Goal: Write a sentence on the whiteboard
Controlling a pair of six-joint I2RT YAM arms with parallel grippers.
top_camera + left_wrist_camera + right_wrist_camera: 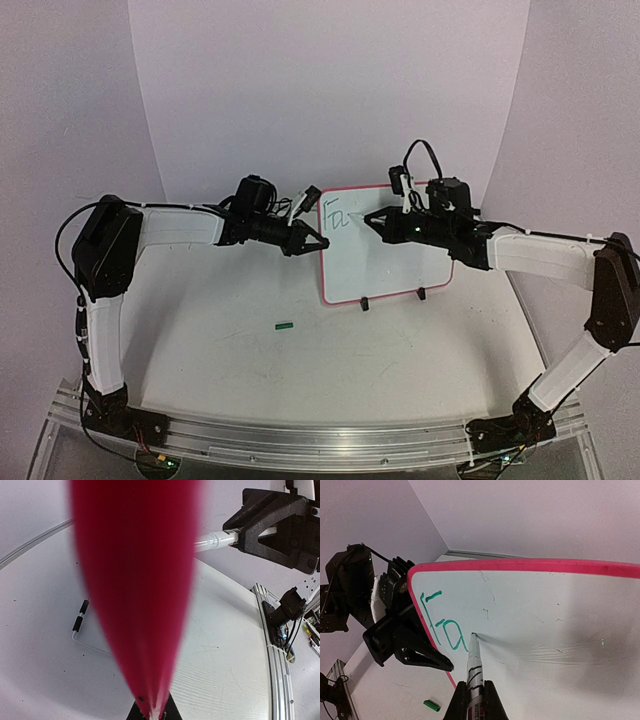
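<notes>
Two green letters are on the board: the sentence [443,628] reads just "Fa", tucked into the upper left corner of the whiteboard [395,265]. That's the start of the first word and nothing more. The rest of the white face is bare apart from faint smudges, so by my reckoning nearly all of the writing is yet to do.

The marker [474,666] has its tip pressed to the board just right of the "a", level with the upper part of that letter, right where a third letter would begin. The right fingers [459,703] are clenched around the marker's barrel, reaching in across the board's front from its right side.

On the board's left rim, the left fingers [422,655] are clamped on the red-pink edge, which runs straight down between them in the left wrist view. It looks like a steadying hold.

The whiteboard stands upright on its two black feet right of the middle of the counter [220,350]. A small green piece [285,324], likely the cap, lies on the counter in front of the board's lower left corner, well apart.
</notes>
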